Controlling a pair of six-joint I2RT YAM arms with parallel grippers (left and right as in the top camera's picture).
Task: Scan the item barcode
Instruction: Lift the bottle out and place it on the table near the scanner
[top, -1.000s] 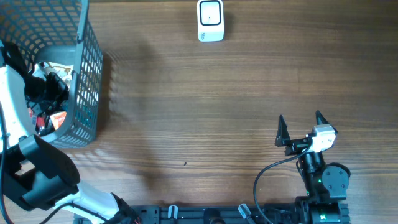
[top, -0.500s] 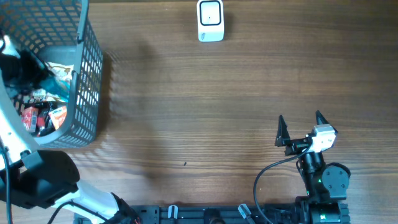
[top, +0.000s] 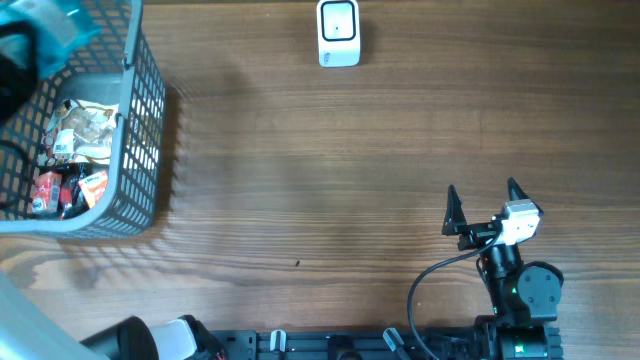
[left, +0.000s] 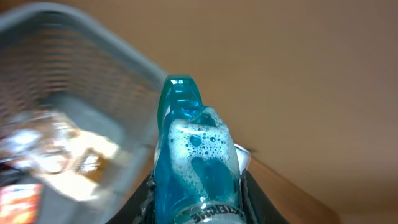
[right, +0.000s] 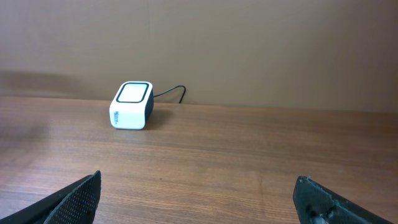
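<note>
While the blue bottle (left: 196, 155) hangs over the far-left corner of the table, above the basket (top: 140, 120), the entries stand thus.

Item: blue bottle, part-filled, foam on the liquid; barcode not visible. Long axis runs straight out from the claw, tapered end away from it.

Left gripper (left: 196, 210): clenched on the bottle's lower body, a finger on either side.

Right gripper (top: 485, 205): released, jaws wide, nothing between them, at the near-right of the table.

Scanner (top: 339, 32): white box, at the far edge, mid-table. It lies well apart from the bottle, to the robot's right along that far edge; the right arm, carrying nothing, looks the nearer.

Basket contents: snack packets (top: 75, 125), untouched.
</note>
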